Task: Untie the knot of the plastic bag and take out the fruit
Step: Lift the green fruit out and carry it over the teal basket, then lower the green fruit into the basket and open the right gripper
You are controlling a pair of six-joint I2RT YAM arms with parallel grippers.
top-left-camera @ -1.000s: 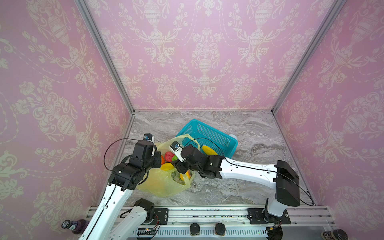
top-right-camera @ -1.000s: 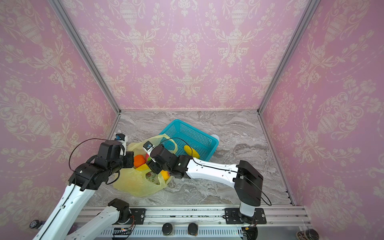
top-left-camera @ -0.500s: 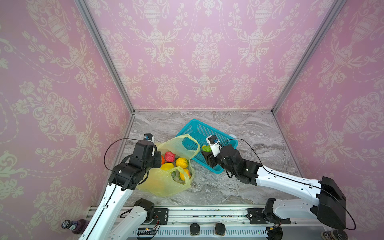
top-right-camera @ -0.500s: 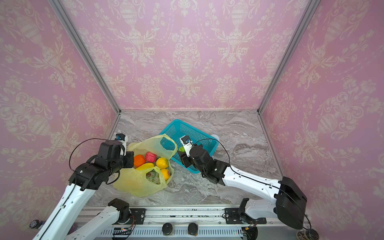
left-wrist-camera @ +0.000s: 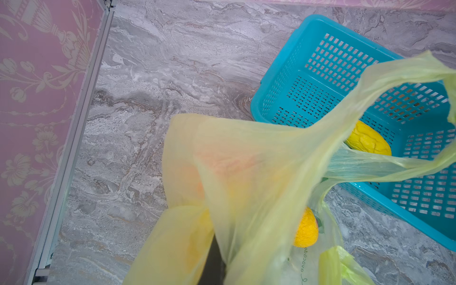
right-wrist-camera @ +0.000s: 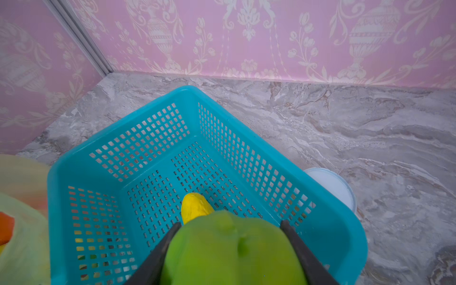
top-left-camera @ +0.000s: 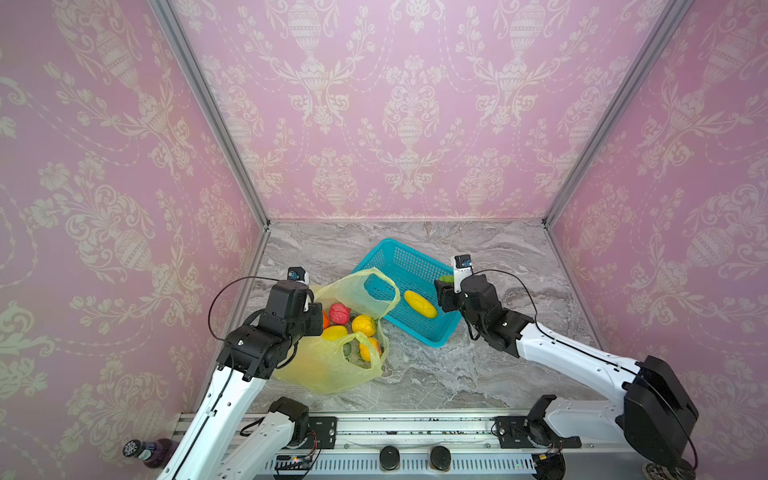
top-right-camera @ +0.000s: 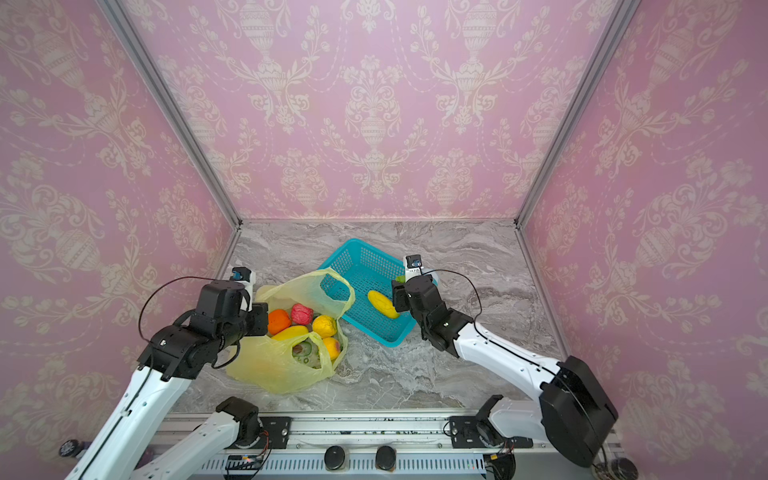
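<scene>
Pink damask wallpaper [top-left-camera: 407, 104] on all three walls, aluminium posts [top-left-camera: 208, 108] in the back corners. Grey marble-look counter [top-left-camera: 457, 374], veined, matte; a metal rail [top-left-camera: 415, 430] with both arm bases runs along its front edge. Left of centre on the counter lies the bag [top-left-camera: 324, 370], mouth open, handles apart, one loop [top-left-camera: 374, 275] arching up in front of the basket [top-left-camera: 432, 343] corner. Bunched at the mouth, the fruit [top-right-camera: 302, 313]: orange, pink-red, several yellow. Teal basket sits mid-counter, turned at an angle, just beside the bag; one long yellow fruit [top-left-camera: 420, 304] lies on its floor. At the bag's left edge the left pincer [left-wrist-camera: 214, 261] is together, clamped on bag film, mostly covered by it in the wrist view. Over the basket's right side the right pincer [right-wrist-camera: 228, 227] is clamped on a green fruit [right-wrist-camera: 232, 254], clear of the floor. Outside the basket's far-right wall stands a can [right-wrist-camera: 330, 187], white, just beside it.
</scene>
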